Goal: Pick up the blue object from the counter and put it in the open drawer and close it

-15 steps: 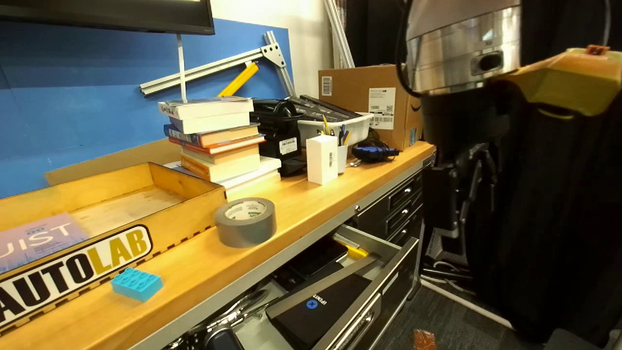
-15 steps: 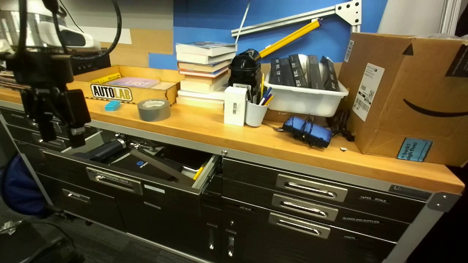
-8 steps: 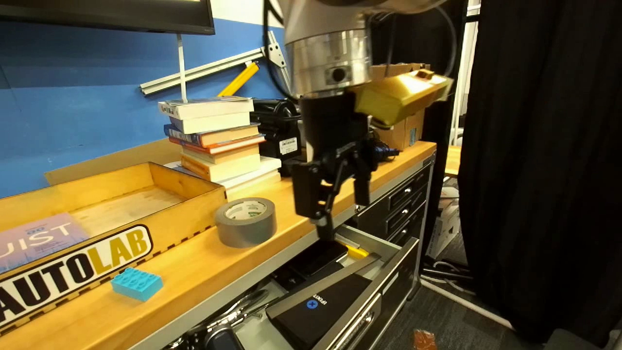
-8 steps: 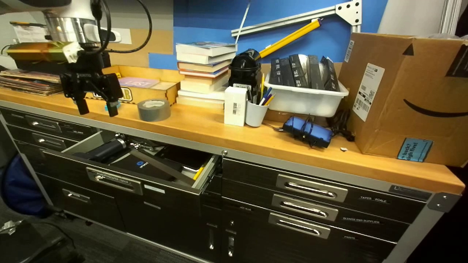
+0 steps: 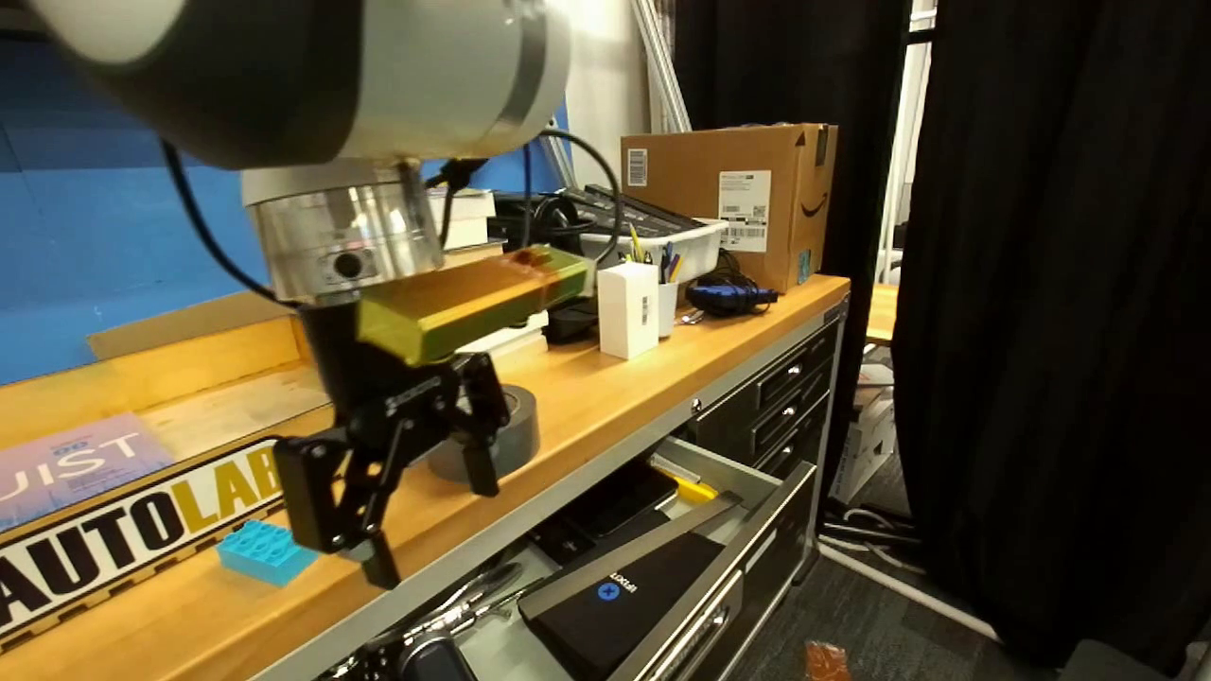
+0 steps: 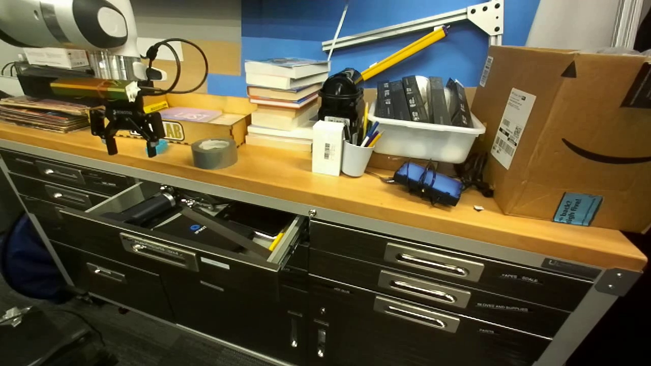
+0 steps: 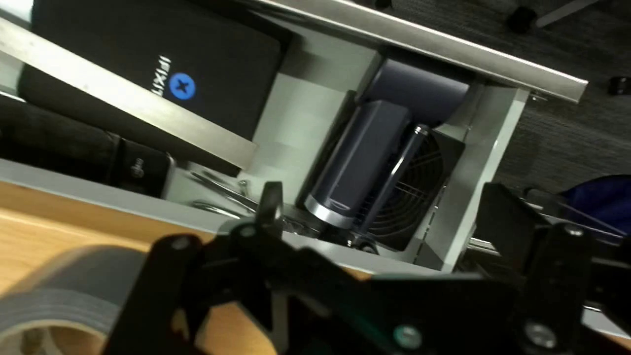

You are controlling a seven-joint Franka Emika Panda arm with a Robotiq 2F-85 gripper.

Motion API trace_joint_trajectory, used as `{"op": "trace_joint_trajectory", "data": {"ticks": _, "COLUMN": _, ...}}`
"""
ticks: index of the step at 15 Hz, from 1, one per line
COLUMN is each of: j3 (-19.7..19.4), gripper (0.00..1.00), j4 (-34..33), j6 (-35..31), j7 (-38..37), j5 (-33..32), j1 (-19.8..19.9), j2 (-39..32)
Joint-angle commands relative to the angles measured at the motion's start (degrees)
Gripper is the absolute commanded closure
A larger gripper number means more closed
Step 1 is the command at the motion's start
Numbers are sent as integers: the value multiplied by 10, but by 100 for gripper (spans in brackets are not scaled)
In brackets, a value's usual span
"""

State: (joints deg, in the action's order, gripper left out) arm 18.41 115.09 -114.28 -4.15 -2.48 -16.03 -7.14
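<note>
Two fingers (image 5: 481, 468) hang over the tabletop (image 5: 605, 402), and I see them standing well apart. The blue block (image 5: 268, 552) lies on the tabletop just beside the wooden tray (image 6: 211, 133), by its AUTOLAB label (image 5: 132, 530); whether it touches the tray, I cannot tell. In an exterior view the block (image 6: 163, 147) shows partly behind a finger. Near the tray's corner I see the grey tape roll (image 6: 214, 154), which also shows at the lower left of my wrist view, blurred.

The drawer (image 6: 101, 231) is pulled out below the tabletop. Looking down through the wrist view, I can read IFIXIT on the black box (image 7: 222, 74) inside, with a metal strip (image 7: 123, 98) lying across it. Nearer the drawer's side wall, framed between the fingers, lies a dark tool (image 7: 365, 155) that I cannot identify. Farther along the tabletop I see the books (image 6: 285, 96) in a stack, the white box (image 6: 327, 147), the pen cup (image 6: 356, 160), the white bin (image 6: 427, 142) and the cardboard box (image 6: 559, 127), with the blue wall panel (image 6: 285, 25) behind
</note>
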Motion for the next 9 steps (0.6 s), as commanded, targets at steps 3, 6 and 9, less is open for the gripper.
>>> {"op": "trace_joint_trajectory", "data": {"ticks": 3, "j3": -9, "gripper": 0, "j4": -156, "j6": 14, "j7": -66, "j5": -63, "j1": -62, "j2": -137}}
{"op": "trace_joint_trajectory", "data": {"ticks": 6, "j3": -32, "gripper": 0, "j4": -208, "j6": -5, "j7": -133, "j5": -104, "j1": -92, "j2": -179}}
{"op": "trace_joint_trajectory", "data": {"ticks": 9, "j3": -51, "gripper": 0, "j4": -251, "j6": -15, "j7": -177, "j5": -122, "j1": -112, "j2": -210}}
